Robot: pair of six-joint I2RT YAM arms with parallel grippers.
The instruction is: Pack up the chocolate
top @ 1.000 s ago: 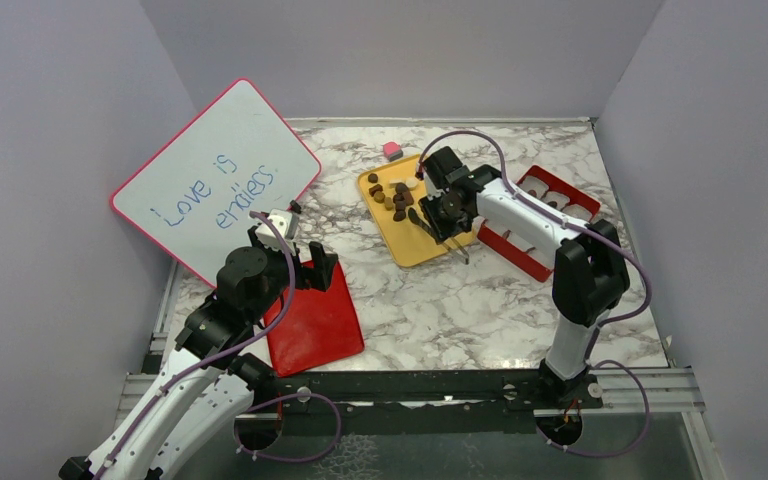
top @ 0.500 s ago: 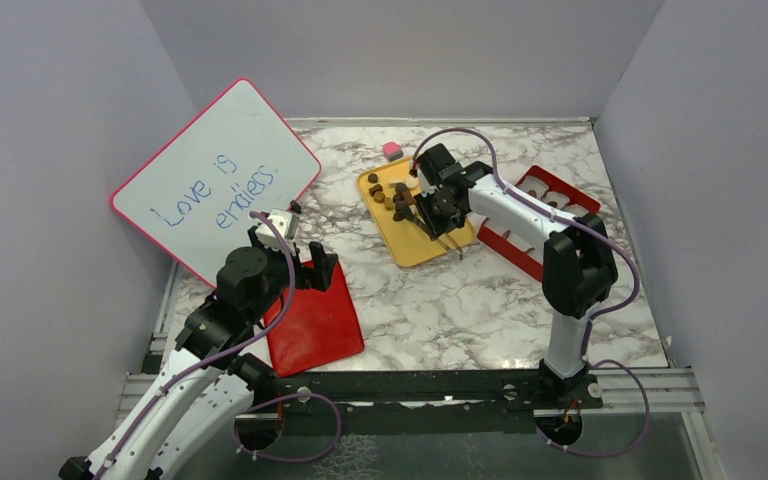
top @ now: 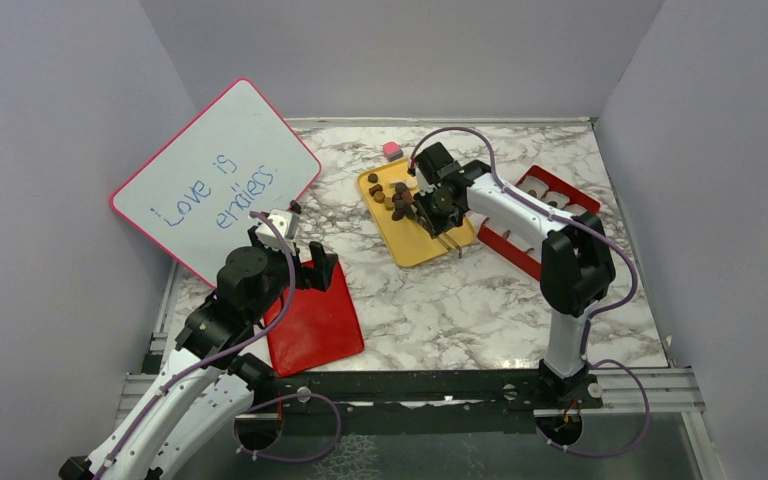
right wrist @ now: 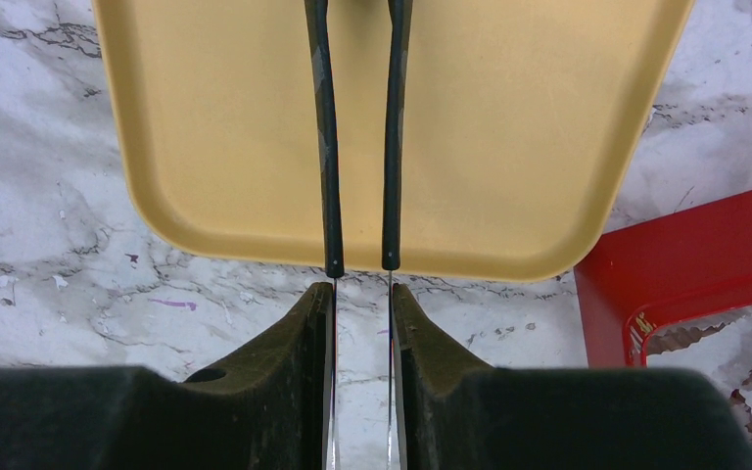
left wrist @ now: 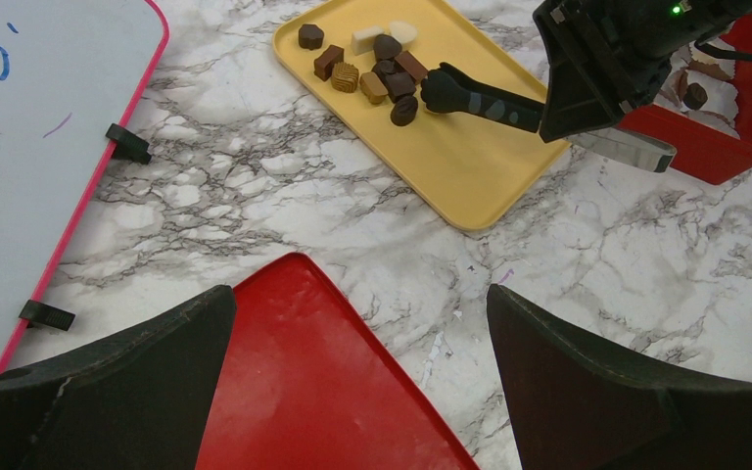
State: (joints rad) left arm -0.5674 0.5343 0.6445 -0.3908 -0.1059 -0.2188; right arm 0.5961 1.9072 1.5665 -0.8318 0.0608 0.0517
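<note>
Chocolate pieces (left wrist: pixel 377 73) clustered at the far end of a yellow tray (left wrist: pixel 470 166) on a marble table (left wrist: pixel 646 274), right gripper (right wrist: pixel 362 304) clenched on tongs (left wrist: pixel 480 98) whose black tips reach the pile, left gripper (left wrist: pixel 357 294) spread wide above a red tray (left wrist: pixel 304 392).

Left gripper (left wrist: pixel 360 304): jaws wide, nothing between them, red tray (left wrist: pixel 304 392) beneath. Ahead of jaws: bare marble table (left wrist: pixel 255 196), passable up to yellow tray (left wrist: pixel 470 157). Left of jaws: whiteboard (left wrist: pixel 39 147) edge and black clips (left wrist: pixel 129 143) block. Right gripper (right wrist: pixel 362 291): gap between jaws filled by tongs (right wrist: pixel 328 147). Ahead: bare tray floor. Right of jaws: red box (right wrist: pixel 685 255) wall blocks. Chocolate (left wrist: pixel 373 86) crowds tong tips.
</note>
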